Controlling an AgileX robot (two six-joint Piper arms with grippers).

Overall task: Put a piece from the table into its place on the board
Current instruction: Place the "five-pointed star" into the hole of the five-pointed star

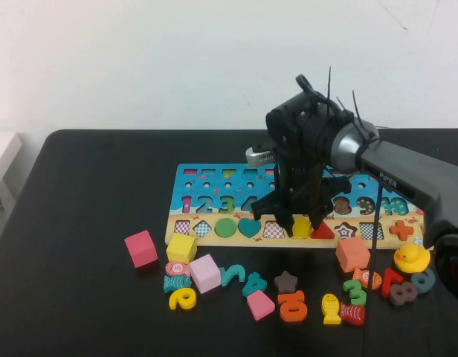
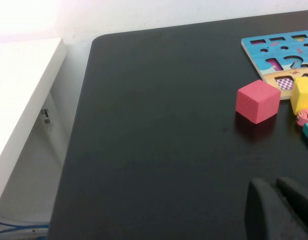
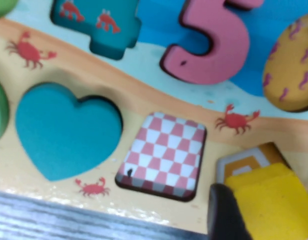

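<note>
Right gripper hovering low over board, jaws spread wide around piece, half-sitting over place directly beneath. Looking light, stiff, smooth: jaws around opposite edges. Left gripper parked, closed.

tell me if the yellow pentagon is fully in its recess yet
Not fully in. In the right wrist view the yellow pentagon sits offset over the pentagon recess, whose tan lines still show, with the right gripper directly above.
</note>
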